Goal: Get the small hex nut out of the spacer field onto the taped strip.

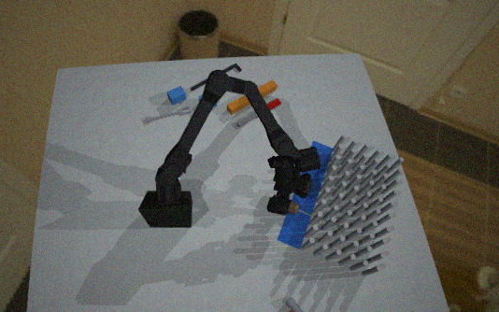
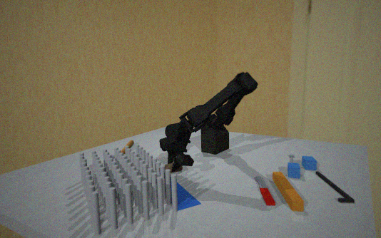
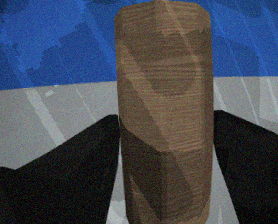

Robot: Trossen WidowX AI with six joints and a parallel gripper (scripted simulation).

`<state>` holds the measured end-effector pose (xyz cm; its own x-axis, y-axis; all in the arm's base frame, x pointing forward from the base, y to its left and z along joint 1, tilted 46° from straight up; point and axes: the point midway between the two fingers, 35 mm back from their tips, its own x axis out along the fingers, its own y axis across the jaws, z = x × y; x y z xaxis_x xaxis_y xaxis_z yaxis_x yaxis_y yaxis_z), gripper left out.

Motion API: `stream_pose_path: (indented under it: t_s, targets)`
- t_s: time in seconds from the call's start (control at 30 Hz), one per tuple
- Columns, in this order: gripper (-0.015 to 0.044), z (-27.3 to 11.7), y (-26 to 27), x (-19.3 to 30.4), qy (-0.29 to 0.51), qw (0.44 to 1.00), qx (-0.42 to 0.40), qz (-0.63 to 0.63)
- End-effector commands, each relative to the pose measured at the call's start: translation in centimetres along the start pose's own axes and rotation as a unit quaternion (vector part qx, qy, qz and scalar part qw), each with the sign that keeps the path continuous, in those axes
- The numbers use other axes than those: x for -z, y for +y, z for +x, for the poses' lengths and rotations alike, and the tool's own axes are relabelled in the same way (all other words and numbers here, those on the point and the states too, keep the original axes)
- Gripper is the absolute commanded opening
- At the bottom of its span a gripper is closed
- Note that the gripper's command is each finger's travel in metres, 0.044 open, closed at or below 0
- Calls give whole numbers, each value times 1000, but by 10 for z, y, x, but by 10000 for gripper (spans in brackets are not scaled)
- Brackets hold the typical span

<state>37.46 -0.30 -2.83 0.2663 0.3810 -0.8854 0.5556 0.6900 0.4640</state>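
The hex nut cannot be made out in any view; the crowded spacers (image 1: 353,201) (image 2: 129,203) overlap one another and hide much of the ground between them. In the wrist view the wooden handle (image 3: 165,100) runs past the lower edge, and its tip is out of sight. From above, a grey object (image 1: 292,304) is cut off by the bottom edge, too blurred to name.

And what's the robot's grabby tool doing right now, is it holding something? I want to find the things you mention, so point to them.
Tool (image 1: 293,208) (image 2: 173,167) (image 3: 166,123): closed on a brown wooden handle (image 1: 293,208) (image 2: 169,167) (image 3: 162,90).
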Motion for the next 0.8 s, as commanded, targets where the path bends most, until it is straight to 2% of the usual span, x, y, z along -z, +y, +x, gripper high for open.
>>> stream_pose_path:
  t_s: [0.0,0.77]
  targets:
    - [0,-2,-1,4,-1,1000,1,2]
    - [0,-5,-1,17,0,1000,1,2]
